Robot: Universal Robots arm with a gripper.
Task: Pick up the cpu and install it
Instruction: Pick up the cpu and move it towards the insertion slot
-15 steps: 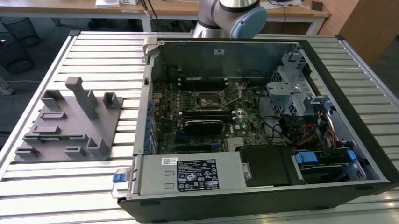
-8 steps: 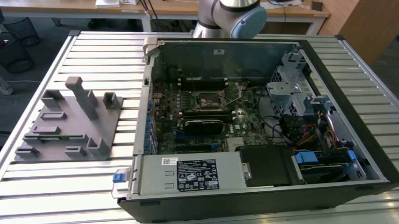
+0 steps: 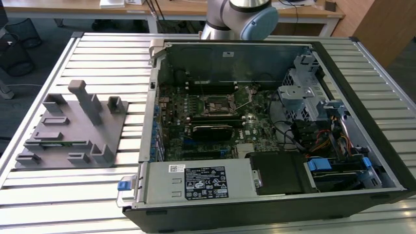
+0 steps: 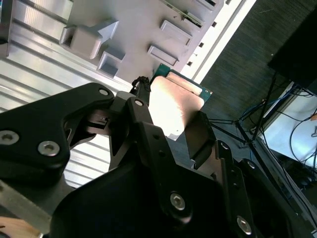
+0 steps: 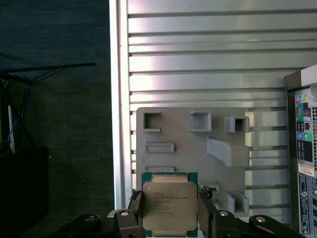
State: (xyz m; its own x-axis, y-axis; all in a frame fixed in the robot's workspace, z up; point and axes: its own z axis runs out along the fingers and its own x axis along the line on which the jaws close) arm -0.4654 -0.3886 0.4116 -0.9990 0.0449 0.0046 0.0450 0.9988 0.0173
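In both wrist views my gripper (image 5: 170, 220) is shut on the cpu (image 5: 169, 206), a flat square chip with a silvery top and a green rim. One black finger (image 5: 134, 214) presses on each of two opposite edges. In the second wrist view the cpu (image 4: 176, 106) sits between the fingertips of the gripper (image 4: 171, 124), lifted off the grey holder block (image 4: 133, 25). That holder block (image 5: 188, 148) lies below and beyond the chip. The exterior view shows the open computer case (image 3: 364, 146) with the black socket (image 3: 217, 105) on its motherboard, and the holder block (image 3: 71, 126) to the case's left.
A slatted metal table (image 3: 97, 58) carries the block and the case. The case's edge (image 5: 304, 148) stands close beside the block. The arm's body (image 3: 237, 17) rises behind the case. Dark floor and cables (image 5: 10, 124) lie past the table edge. Black wire bins (image 3: 13, 48) stand at the exterior view's left.
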